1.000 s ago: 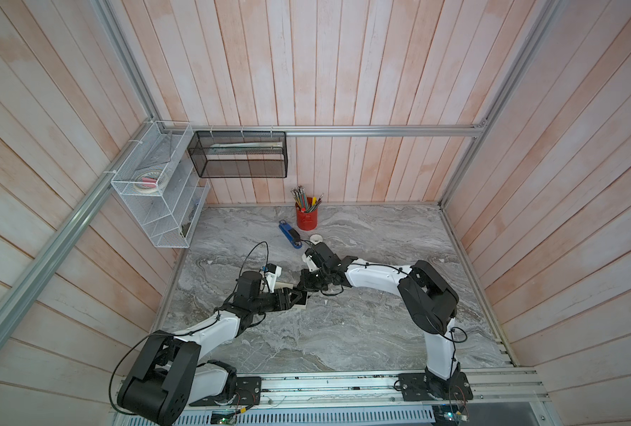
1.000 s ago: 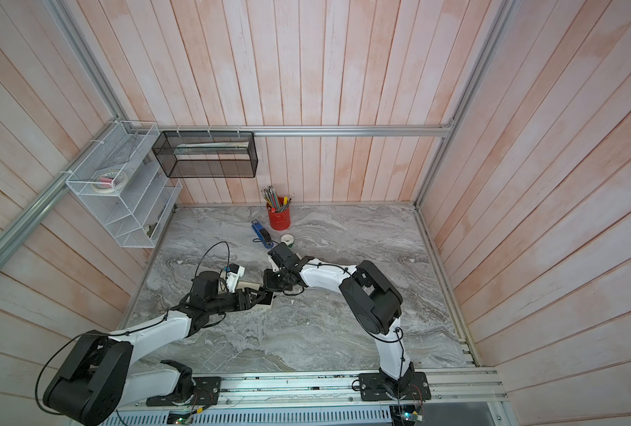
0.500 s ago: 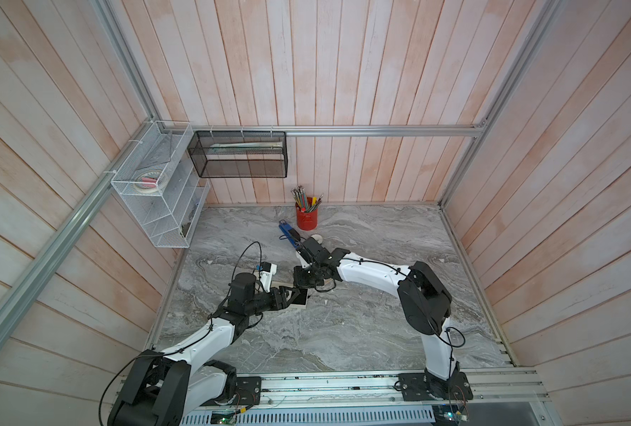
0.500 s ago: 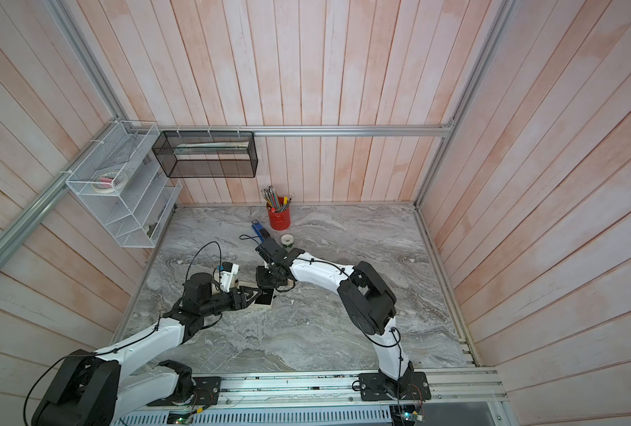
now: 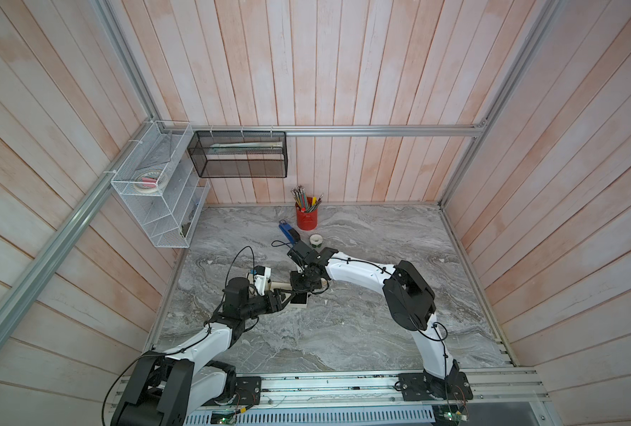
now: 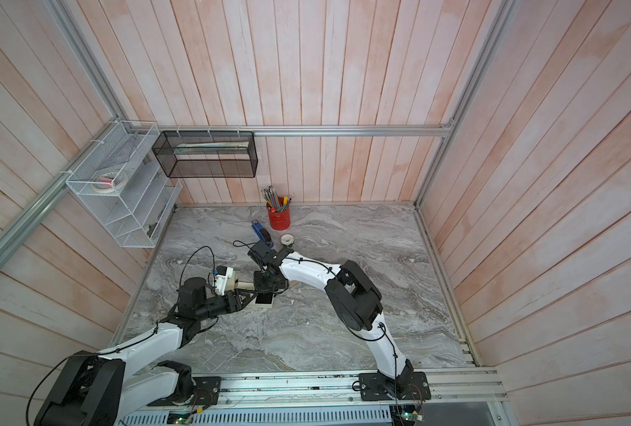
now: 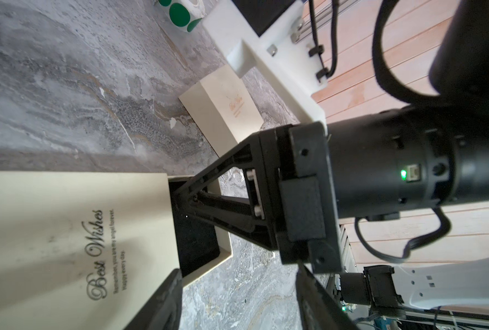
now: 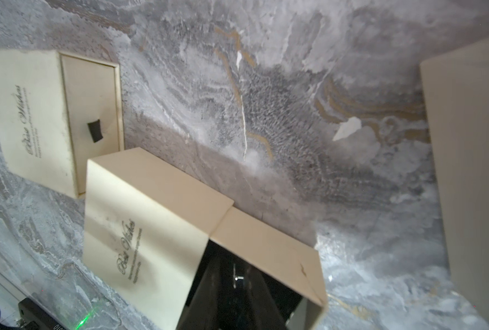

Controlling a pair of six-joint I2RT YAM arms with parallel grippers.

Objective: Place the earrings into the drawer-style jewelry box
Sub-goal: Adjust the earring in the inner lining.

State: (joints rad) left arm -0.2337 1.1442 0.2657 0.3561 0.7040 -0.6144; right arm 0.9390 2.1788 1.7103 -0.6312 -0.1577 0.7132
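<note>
Hovering my right claw (image 7: pixel 186 207), tips inside the open drawer (image 7: pixel 225 245) of the jewelry box (image 7: pixel 66 228); earring (image 8: pixel 239 277) glints just ahead; clenched or released, I cannot tell.

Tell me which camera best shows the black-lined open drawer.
The left wrist view: the drawer shows its black lining and cream rim, with the right gripper inside. The right wrist view catches only a dark slice of it. In both top views the black lining shows, but small.
</note>
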